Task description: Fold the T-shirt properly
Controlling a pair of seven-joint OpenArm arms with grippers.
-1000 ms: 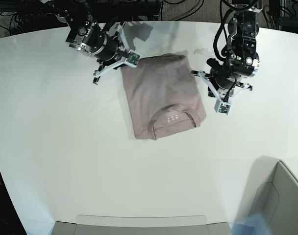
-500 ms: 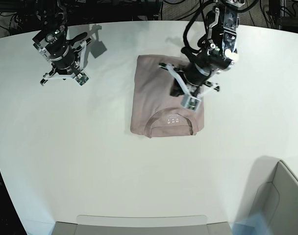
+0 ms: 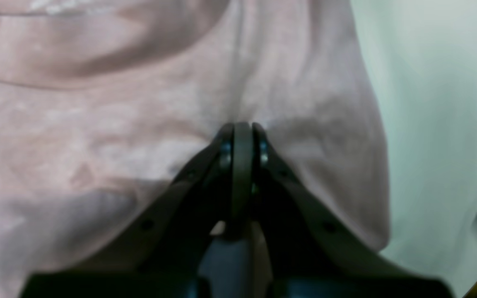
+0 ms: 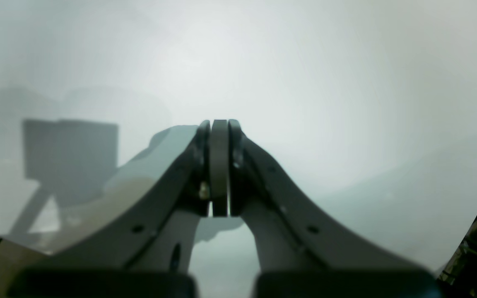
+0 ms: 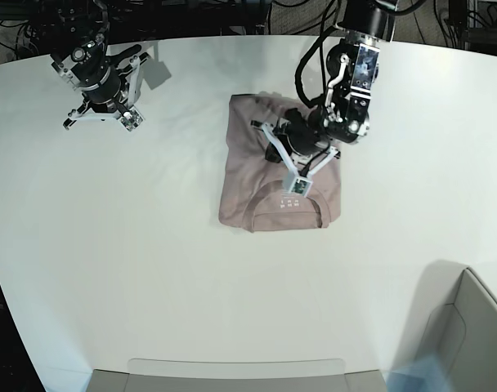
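**Inspector:** Garment status first. The T-shirt [image 5: 269, 175] lies at upper centre of the base view on the white table [image 5: 150, 269], already reduced to a compact upright rectangle. No sleeves stick out, and the collar with its pale label faces up at the lower edge of the packet.

**Supervisor:** So the folding is done?

**Inspector:** Largely, in my judgement. The main folds appear complete. What remains looks like finishing: the outline is not square, the upper left corner is a little rumpled, and the lower edge flares wider than the top.

**Supervisor:** Where are the arms?

**Inspector:** The left gripper [image 5: 297, 167] sits over the right half of the shirt, just above the collar. In the left wrist view its tip [image 3: 242, 130] is above the cloth, jaws pressed together with no fabric visible between them; the gripper is moving above the shirt, so I read this as neither pressing nor a pinch. The right gripper [image 5: 101, 102] is at upper left of the base view, well apart from the shirt. Its wrist view shows the jaws [image 4: 219, 128] likewise together over bare table, holding nothing.

**Supervisor:** Outstanding items?

**Inspector:** Flattening the wrinkles, squaring the edges, then withdrawing the left arm. Whether the underside layers lie even cannot be told from these views.
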